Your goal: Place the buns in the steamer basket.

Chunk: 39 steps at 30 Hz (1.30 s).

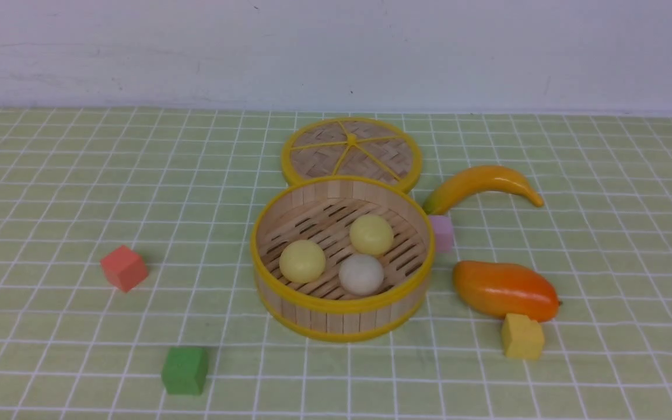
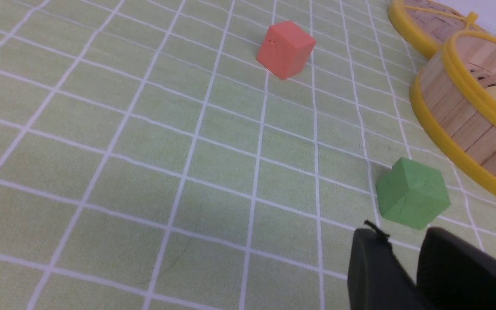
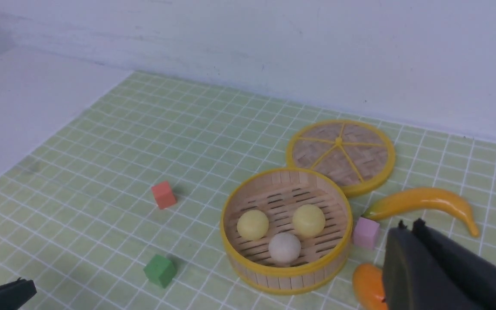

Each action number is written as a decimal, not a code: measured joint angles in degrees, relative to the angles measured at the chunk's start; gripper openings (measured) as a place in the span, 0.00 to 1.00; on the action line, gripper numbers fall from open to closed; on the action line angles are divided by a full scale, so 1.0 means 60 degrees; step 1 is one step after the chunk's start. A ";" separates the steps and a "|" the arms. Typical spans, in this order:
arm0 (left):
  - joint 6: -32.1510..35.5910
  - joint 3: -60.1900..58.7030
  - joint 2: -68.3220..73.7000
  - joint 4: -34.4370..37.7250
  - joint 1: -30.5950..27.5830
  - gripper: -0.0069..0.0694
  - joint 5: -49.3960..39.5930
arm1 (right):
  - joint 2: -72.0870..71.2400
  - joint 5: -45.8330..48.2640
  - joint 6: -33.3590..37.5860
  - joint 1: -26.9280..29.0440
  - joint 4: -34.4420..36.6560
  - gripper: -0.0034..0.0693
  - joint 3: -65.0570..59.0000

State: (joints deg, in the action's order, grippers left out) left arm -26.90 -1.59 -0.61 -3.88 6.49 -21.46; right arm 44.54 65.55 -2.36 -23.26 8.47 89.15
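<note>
Three buns lie inside the steamer basket [image 1: 342,304]: two pale yellow ones [image 1: 303,261] [image 1: 371,234] and an off-white one [image 1: 361,273]. In the right wrist view the steamer basket [image 3: 286,272] holds the same buns [image 3: 252,224] [image 3: 308,220] [image 3: 284,247]. My right gripper [image 3: 407,226] is shut and empty, above the table on the mango's side of the basket. My left gripper [image 2: 403,234] is open with only table between its fingers, close to the green cube [image 2: 411,198]. The steamer basket's wall [image 2: 459,120] is farther off. Neither arm shows in the front view.
The woven lid [image 1: 352,151] lies flat behind the basket. A banana [image 1: 482,184], pink cube [image 1: 442,232], orange mango [image 1: 504,290] and yellow cube [image 1: 522,336] sit to the right. A red cube [image 1: 124,267] and a green cube [image 1: 184,370] sit to the left.
</note>
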 joint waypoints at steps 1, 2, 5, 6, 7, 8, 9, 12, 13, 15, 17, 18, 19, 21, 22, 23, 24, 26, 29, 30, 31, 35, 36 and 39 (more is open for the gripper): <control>0.0000 0.0000 0.0000 0.0000 0.0000 0.30 0.0000 | -0.0038 0.0000 0.0000 0.0046 0.0000 0.02 -0.0017; 0.0000 0.0000 0.0000 0.0000 0.0000 0.31 0.0000 | -0.0386 -0.0098 0.0000 0.0541 -0.0029 0.02 -0.0228; 0.0000 0.0000 0.0000 0.0000 0.0000 0.31 0.0000 | -0.1101 -0.0394 -0.0009 0.1528 -0.0217 0.03 -0.0924; 0.0000 0.0000 0.0000 0.0000 0.0000 0.31 0.0000 | -0.1422 -0.0500 -0.0009 0.1922 -0.0246 0.03 -0.1234; 0.0000 0.0000 0.0000 0.0000 0.0000 0.31 0.0000 | -0.1775 -0.0699 -0.0009 0.2322 -0.0288 0.03 -0.1700; 0.0000 0.0000 0.0000 0.0000 0.0000 0.31 0.0000 | -0.2304 -0.1094 -0.0009 0.2852 -0.0468 0.03 -0.2492; 0.0000 0.0000 0.0000 0.0000 0.0000 0.31 0.0000 | -0.2623 -0.1378 -0.0009 0.3123 -0.0641 0.03 -0.3018; 0.0000 0.0000 0.0000 0.0000 0.0000 0.32 0.0000 | -0.3766 -0.2537 -0.0009 0.3751 -0.1062 0.03 -0.5012; 0.0000 0.0000 0.0000 0.0000 0.0000 0.32 0.0000 | -0.4137 -0.2930 -0.0009 0.3868 -0.1225 0.03 -0.5856; 0.0000 0.0000 0.0000 0.0000 0.0000 0.32 0.0000 | -0.5219 -0.4173 -0.0009 0.4071 -0.1587 0.03 -0.7804; 0.0000 0.0000 0.0000 0.0000 0.0000 0.33 0.0000 | -0.5998 -0.5207 -0.0009 0.4112 -0.1895 0.03 -0.9561; 0.0000 0.0000 0.0000 0.0000 0.0000 0.33 0.0000 | -0.6262 -0.5592 -0.0009 0.4123 -0.2017 0.03 -1.0226; 0.0000 0.0000 0.0000 0.0000 0.0000 0.33 0.0000 | -0.6324 -0.5675 -0.0009 0.4123 -0.2039 0.03 -1.0387; 0.0000 0.0000 0.0000 0.0000 0.0000 0.33 0.0000 | -0.6884 -0.6363 -0.0009 0.4142 -0.2197 0.03 -1.1849; 0.0000 0.0000 0.0000 0.0000 0.0000 0.33 0.0000 | -0.7209 -0.6647 -0.0009 0.4151 -0.2241 0.03 -1.2686; 0.0000 0.0000 0.0000 0.0000 0.0000 0.33 0.0000 | -0.7350 -0.6751 -0.0009 0.4151 -0.2251 0.03 -1.3095; 0.0000 0.0000 0.0000 0.0000 0.0000 0.33 0.0000 | -0.7458 -0.6815 -0.0009 0.4151 -0.2251 0.03 -1.3530; 0.0000 0.0000 0.0000 0.0000 0.0000 0.34 0.0000 | -0.7522 -0.6848 -0.0009 0.4160 -0.2251 0.03 -1.4321; 0.0000 -0.0003 0.0000 0.0000 0.0000 0.34 0.0000 | -0.7522 -0.6776 -0.0019 0.4160 -0.2106 0.03 -1.4888; 0.0000 -0.0003 0.0000 0.0000 0.0000 0.34 0.0000 | -0.7522 -0.6884 -0.0019 0.4160 -0.2077 0.03 -1.4948; 0.0000 -0.0012 0.0000 0.0000 0.0000 0.34 0.0000 | -0.7530 -0.6963 -0.0019 0.4160 -0.2067 0.03 -1.4969; 0.0000 -0.0014 0.0000 0.0000 0.0000 0.35 0.0000 | -0.7530 -0.7053 -0.0010 0.4160 -0.2038 0.03 -1.4990; 0.0000 -0.0014 0.0000 0.0000 0.0000 0.35 0.0000 | -0.7530 -0.7061 -0.0010 0.4160 -0.2038 0.03 -1.4999; 0.0000 -0.0014 0.0000 0.0000 0.0000 0.35 0.0000 | -0.7530 -0.7077 -0.0010 0.4160 -0.2038 0.03 -1.5001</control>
State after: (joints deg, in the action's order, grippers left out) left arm -26.90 -1.68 -0.61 -3.88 6.49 -21.46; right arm -0.64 23.09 -2.43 1.70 -3.76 -0.85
